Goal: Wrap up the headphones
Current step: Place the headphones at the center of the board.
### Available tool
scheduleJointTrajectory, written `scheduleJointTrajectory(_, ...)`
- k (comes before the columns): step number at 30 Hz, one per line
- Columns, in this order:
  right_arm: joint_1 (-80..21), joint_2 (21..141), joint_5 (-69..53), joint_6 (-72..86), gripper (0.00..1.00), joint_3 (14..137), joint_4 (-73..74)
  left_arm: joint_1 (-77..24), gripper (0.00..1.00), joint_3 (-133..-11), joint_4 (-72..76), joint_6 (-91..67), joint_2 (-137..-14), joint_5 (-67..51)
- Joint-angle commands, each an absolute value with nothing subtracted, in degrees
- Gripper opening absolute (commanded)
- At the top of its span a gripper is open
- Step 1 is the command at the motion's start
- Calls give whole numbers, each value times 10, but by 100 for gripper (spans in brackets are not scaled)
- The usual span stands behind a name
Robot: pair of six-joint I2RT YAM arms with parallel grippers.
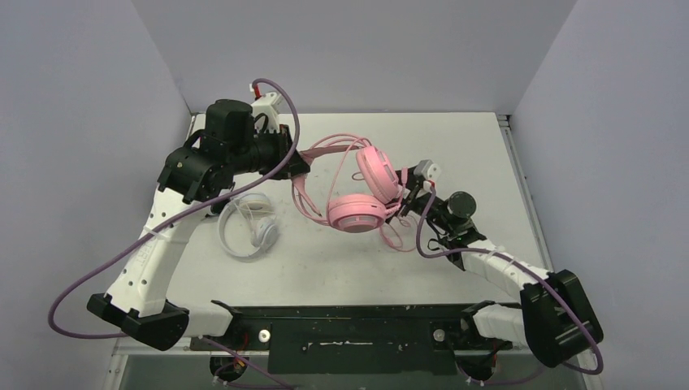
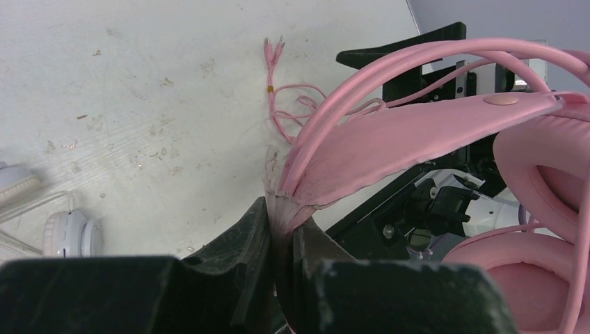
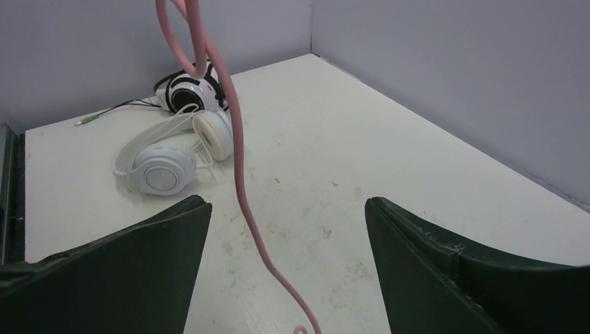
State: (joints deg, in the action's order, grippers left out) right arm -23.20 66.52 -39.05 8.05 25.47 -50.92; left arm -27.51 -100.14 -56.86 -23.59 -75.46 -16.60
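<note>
Desk [image 1: 366,268]: white top, scuffed and speckled with dirt marks. White headset [image 1: 248,227] lies flat on the left part. Black-and-white headset [image 3: 191,89] lies just behind it, touching or nearly so; the view does not settle which. Its thin black cable [image 3: 115,110] trails over the surface to a green-tipped plug [image 3: 84,122]. Pink cable [image 2: 282,104] lies in loose loops, its twin plugs flat on the desk.
</note>
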Motion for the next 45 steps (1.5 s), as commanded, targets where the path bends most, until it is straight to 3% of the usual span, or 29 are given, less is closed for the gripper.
scheduleJointTrajectory(1,-253,711,-428,98,81,319,-618,-267,0,-1043,-528,-270,-739,-209)
scheduleJointTrajectory(2,-257,724,-429,102,76,327,-620,-267,0,-1045,-525,-274,-741,-213)
scheduleJointTrajectory(8,-261,781,-413,146,20,303,-705,-264,0,-1060,-470,-327,-756,-245)
scheduleJointTrajectory(11,-259,809,-406,171,2,277,-749,-260,0,-1067,-449,-350,-760,-257)
scheduleJointTrajectory(12,-258,813,-403,174,0,277,-741,-257,0,-1074,-447,-358,-764,-259)
scheduleJointTrajectory(20,-279,805,-390,170,3,227,-723,-221,0,-1121,-408,-422,-782,-244)
scheduleJointTrajectory(26,-364,776,-392,168,20,210,-715,-205,0,-1090,-393,-428,-780,-177)
scheduleJointTrajectory(31,-456,735,-374,173,26,211,-698,-199,0,-1062,-373,-419,-779,-124)
scheduleJointTrajectory(38,-537,711,-368,147,29,259,-641,-197,0,-1027,-341,-427,-780,-126)
scheduleJointTrajectory(45,-558,695,-383,192,29,297,-639,-197,0,-979,-306,-406,-766,-31)
